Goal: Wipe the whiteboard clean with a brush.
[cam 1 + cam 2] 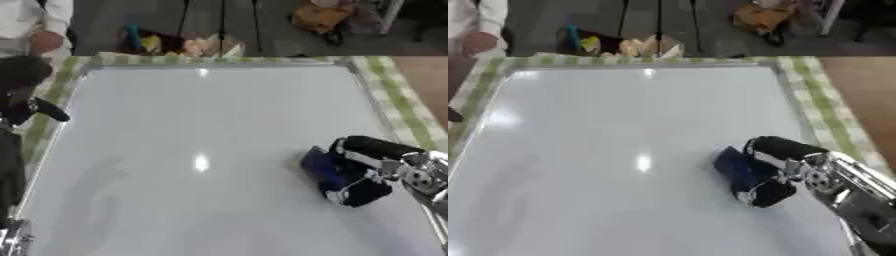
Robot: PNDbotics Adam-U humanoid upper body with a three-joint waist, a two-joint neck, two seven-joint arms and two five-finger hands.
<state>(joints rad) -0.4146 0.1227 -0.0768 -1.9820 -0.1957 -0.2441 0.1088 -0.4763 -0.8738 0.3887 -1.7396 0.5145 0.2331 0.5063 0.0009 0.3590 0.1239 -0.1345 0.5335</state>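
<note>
The right hand's fingers (372, 146) and thumb are curled around a dark blue brush (322, 168), one black digit lying across its far end and another closing on its near end, so the brush is pinched between them and pressed flat on the whiteboard (201, 150). The right hand (374, 172) itself sits over the board's right part, near its right rim and a little nearer the robot than the board's middle, with the silver wrist joint trailing off past that rim. The brush lies about a hand's length in from the rim, angled, its long side turned toward the board's centre. The left hand (24, 107) shows only as a dark shape beside the board's left rim, off the surface, and I cannot tell how its fingers stand. The whiteboard looks white and glossy, with bright light spots near its centre, and rests on a green-checked cloth (398, 95) that shows beyond its rims
</note>
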